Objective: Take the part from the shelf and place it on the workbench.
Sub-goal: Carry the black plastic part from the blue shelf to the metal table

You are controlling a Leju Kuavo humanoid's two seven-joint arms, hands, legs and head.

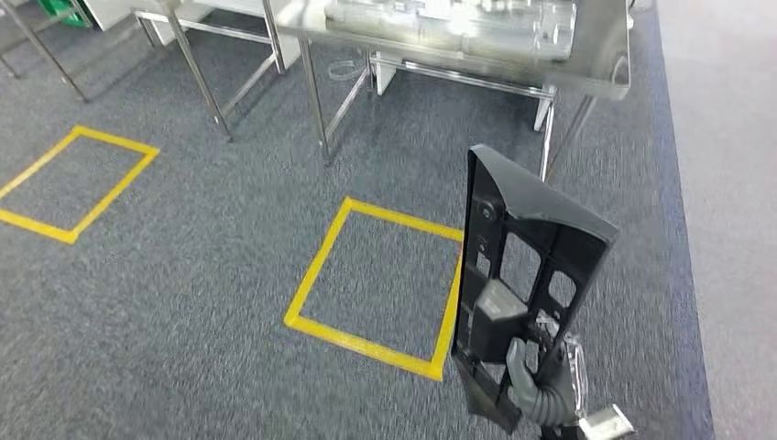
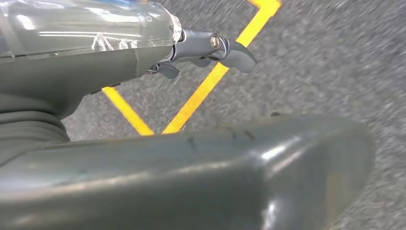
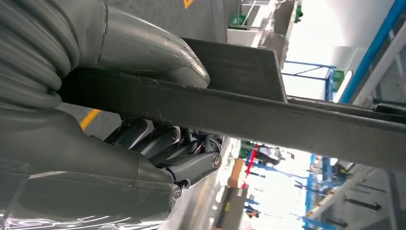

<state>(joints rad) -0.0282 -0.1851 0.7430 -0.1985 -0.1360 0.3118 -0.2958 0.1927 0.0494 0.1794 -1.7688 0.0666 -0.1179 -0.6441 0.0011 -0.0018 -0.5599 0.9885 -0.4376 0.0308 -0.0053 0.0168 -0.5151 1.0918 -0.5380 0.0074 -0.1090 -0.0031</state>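
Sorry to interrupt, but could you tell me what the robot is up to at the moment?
The robot's right hand grips a black plastic part near its lower end and holds it upright above the grey carpet. Ahead stands a metal workbench, and a yellow taped square marks the floor in front of it. The part is not yet on the bench. The left hand holds nothing, its fingers apart above the floor.

Black part (image 1: 513, 275) (yellow floor tape (image 1: 366, 344))

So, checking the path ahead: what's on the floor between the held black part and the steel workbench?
Bare grey carpet between the part and workbench, seen in the head view.
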